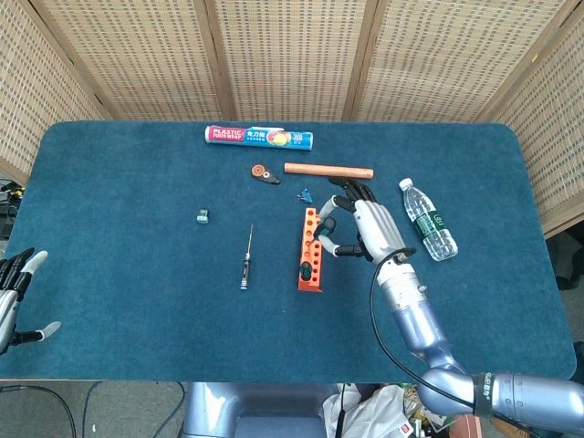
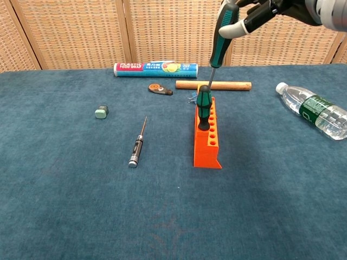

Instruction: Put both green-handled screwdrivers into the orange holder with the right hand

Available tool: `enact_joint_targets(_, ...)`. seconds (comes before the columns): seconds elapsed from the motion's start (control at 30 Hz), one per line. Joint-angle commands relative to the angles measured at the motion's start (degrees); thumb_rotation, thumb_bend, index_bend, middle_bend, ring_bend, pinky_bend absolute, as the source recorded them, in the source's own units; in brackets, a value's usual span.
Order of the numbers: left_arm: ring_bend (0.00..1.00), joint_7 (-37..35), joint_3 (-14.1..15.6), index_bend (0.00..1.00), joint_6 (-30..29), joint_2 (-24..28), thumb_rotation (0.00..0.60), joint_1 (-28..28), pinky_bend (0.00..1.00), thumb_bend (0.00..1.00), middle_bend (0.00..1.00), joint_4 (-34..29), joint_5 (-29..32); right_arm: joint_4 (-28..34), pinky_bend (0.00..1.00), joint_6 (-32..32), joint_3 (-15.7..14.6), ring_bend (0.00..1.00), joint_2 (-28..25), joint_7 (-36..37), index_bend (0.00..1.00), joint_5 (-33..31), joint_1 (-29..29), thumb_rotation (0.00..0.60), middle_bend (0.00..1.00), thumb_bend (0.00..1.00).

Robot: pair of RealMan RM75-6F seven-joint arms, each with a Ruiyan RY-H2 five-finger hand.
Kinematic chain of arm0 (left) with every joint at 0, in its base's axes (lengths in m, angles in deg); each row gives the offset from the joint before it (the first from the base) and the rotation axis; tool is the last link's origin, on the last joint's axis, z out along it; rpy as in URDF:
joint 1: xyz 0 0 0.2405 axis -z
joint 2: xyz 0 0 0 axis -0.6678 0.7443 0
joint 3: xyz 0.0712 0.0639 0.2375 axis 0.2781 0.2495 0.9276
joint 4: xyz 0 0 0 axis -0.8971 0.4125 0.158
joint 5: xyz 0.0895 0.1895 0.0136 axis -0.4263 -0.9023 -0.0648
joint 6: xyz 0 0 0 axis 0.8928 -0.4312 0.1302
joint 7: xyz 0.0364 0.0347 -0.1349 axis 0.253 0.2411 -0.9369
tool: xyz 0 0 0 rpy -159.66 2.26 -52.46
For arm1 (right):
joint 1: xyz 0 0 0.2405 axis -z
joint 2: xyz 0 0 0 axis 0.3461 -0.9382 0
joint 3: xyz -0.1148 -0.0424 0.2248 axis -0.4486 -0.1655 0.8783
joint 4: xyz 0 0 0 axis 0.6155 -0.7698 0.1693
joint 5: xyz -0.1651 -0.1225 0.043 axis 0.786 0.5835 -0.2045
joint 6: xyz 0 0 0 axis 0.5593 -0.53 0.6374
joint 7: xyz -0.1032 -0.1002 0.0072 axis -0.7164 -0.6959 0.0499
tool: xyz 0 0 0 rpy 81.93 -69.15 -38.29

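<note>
One green-handled screwdriver [image 2: 204,107] already stands in the orange holder [image 2: 206,142]. The second screwdriver [image 2: 222,33] hangs shaft-down above it, pinched by the right hand [image 1: 361,226], presumably to line its tip up with a free hole. The left hand [image 1: 13,297] hovers spread above the table's edge [image 1: 55,360], holding nothing.

Around the orange holder [image 2: 207,135] we see open table [image 2: 260,195] in front and on its right, as far as the water bottle [image 2: 316,116]. One green-handled screwdriver [image 2: 203,107] already stands in the holder, blocking a hole at its near end. Behind it lie the wooden dowel [image 2: 213,85], a small blue bit [image 1: 304,194] and the tape measure [image 2: 160,89], crowding the far approach. On the left, the black precision screwdriver [image 2: 137,145] leaves a passable lane.
</note>
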Motion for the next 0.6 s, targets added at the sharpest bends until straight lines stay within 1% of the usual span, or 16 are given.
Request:
enact_joint_targets(0.03, 0.0, 0.0, 0.0, 0.0, 0.0, 0.0, 0.6, 0.0, 0.0, 0.0, 0.0, 0.0, 0.0, -0.4, 0.03, 0.1, -0.2, 0.0, 0.1, 0.2, 0.65, -0.2, 0.0, 0.6, 0.1, 0.43)
enact_joint_targets(0.37, 0.0, 0.3, 0.0, 0.0, 0.2, -0.1, 0.6, 0.1, 0.0, 0.0, 0.0, 0.0, 0.1, -2.0, 0.03, 0.6, -1.0, 0.0, 0.9, -0.6, 0.65, -0.6, -0.9, 0.6, 0.1, 0.43)
enact_joint_targets(0.5, 0.0, 0.4, 0.0, 0.0, 0.2, -0.2, 0.6, 0.1, 0.0, 0.0, 0.0, 0.0, 0.3, -5.0, 0.03, 1.3, -2.2, 0.0, 3.3, -3.5, 0.65, -2.8, -2.9, 0.6, 0.1, 0.43)
enact_joint_targets(0.6, 0.0, 0.1, -0.1, 0.0, 0.2, -0.1, 0.6, 0.1, 0.0, 0.0, 0.0, 0.1, 0.4, -6.8, 0.03, 1.4, -2.5, 0.0, 5.0, -4.4, 0.65, -4.3, -3.8, 0.6, 0.1, 0.43)
